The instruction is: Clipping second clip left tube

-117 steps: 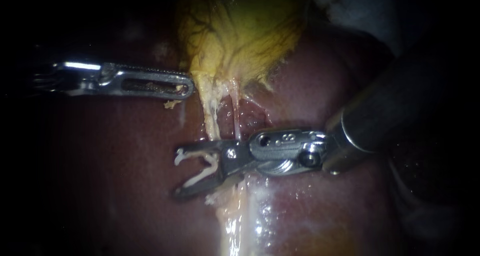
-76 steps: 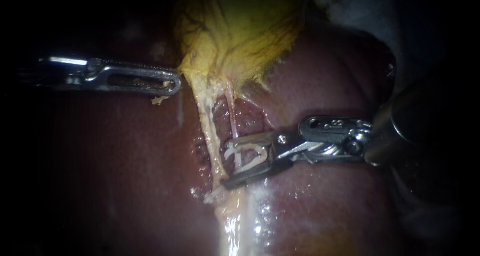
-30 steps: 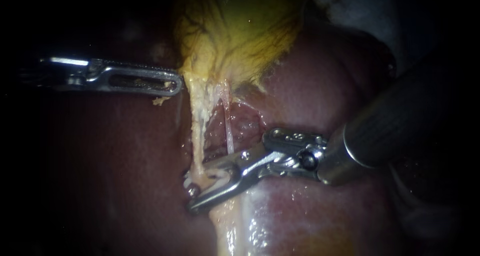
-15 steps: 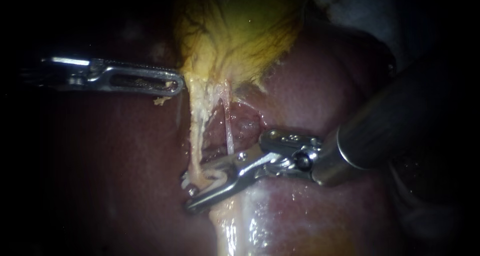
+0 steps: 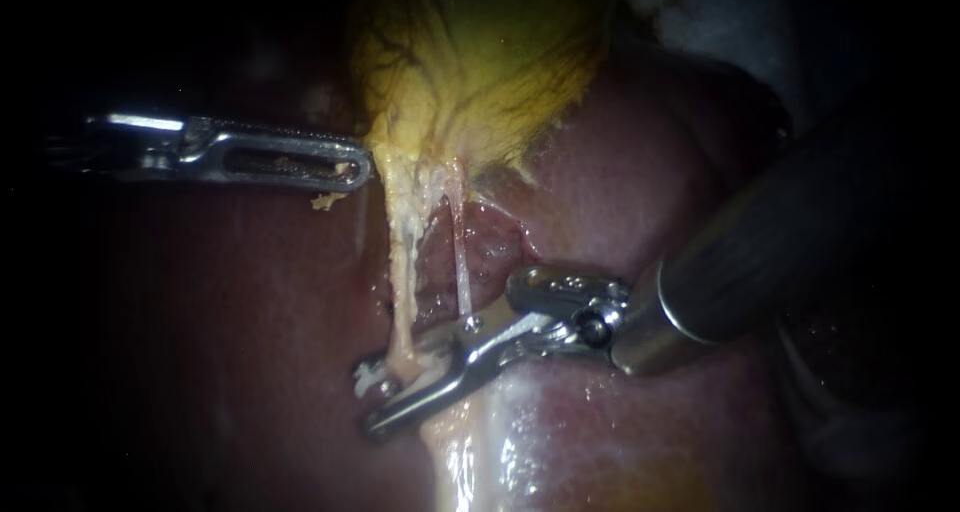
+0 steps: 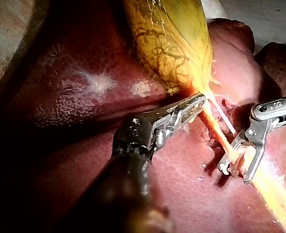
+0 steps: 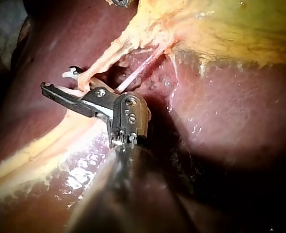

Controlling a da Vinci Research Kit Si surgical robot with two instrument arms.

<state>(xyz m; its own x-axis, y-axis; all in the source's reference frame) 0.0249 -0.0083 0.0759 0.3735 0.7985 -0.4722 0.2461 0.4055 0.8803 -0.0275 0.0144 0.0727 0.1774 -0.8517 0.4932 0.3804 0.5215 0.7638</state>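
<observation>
The hand of my right instrument [image 5: 372, 400] pinches a white clip [image 5: 367, 377], half hidden behind it, around the left tube [image 5: 403, 272] below the gallbladder [image 5: 480, 62], while my left instrument [image 5: 360, 167] ends indistinctly at the gallbladder's neck.

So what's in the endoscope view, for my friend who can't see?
My right instrument holds a white clip around the left tube, a pale strand hanging from the yellow gallbladder over the red liver. My left instrument grips the gallbladder's lower edge.
</observation>
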